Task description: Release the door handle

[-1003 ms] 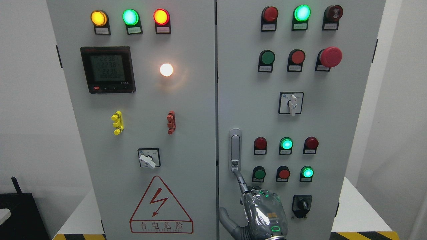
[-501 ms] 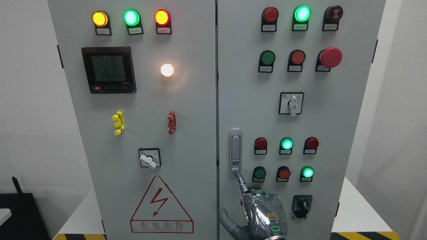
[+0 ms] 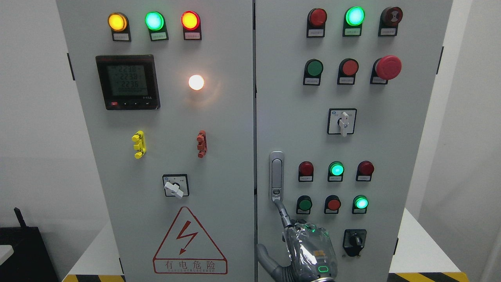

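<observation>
Head view: right hand (image 3: 309, 250), one finger (image 3: 282, 213) outstretched touching door handle (image 3: 276, 176), beside green button (image 3: 304, 204).

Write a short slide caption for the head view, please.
Right hand points one finger at the foot of the door handle on the grey cabinet.

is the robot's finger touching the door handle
Touching. In the head view, one extended finger of the hand runs up the right door and its tip meets the bottom end of the door handle, with no gap visible between them.
</observation>
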### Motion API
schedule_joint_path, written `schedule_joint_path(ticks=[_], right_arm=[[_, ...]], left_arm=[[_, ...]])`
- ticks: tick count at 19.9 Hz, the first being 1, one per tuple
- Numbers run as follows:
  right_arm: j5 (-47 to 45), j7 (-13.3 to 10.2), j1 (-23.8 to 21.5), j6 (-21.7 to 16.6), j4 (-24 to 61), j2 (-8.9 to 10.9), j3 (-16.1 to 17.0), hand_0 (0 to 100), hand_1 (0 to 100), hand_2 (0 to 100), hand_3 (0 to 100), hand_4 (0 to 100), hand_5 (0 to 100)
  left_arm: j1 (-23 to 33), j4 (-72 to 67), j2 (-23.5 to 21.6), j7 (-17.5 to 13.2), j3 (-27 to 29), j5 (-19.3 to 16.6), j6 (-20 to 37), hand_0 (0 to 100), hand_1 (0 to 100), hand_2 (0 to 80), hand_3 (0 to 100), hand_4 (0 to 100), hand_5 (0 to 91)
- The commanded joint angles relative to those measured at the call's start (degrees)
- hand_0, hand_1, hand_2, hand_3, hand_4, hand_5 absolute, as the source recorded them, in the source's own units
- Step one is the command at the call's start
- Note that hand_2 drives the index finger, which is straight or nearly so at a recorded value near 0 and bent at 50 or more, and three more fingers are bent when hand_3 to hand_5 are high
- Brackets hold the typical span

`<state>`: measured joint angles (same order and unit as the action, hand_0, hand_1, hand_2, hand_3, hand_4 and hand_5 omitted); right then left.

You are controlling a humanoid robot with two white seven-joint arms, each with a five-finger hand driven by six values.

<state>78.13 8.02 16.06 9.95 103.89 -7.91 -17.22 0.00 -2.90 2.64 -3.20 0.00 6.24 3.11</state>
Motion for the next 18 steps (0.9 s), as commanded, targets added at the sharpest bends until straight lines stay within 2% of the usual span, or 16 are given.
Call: schedule_joint_path(ticks=[1,18], right_arm=[[-0.1,0.6,0.0,0.3,-0.7,0.0,0.0,33,24,0,66,64,72],[0.3,0.1,0.1,-0.5,2.0,0.08,-1.1,33,24,0,66,64,72]], left_arm=[[-1.5,0.0,0.0,0.0,1.0,0.0,0.0,12,39,0.0,0,0,0.0],[-1.5,0.0,0.0,0.0,1.0,0.0,0.0,12,39,0.0,0,0,0.0]])
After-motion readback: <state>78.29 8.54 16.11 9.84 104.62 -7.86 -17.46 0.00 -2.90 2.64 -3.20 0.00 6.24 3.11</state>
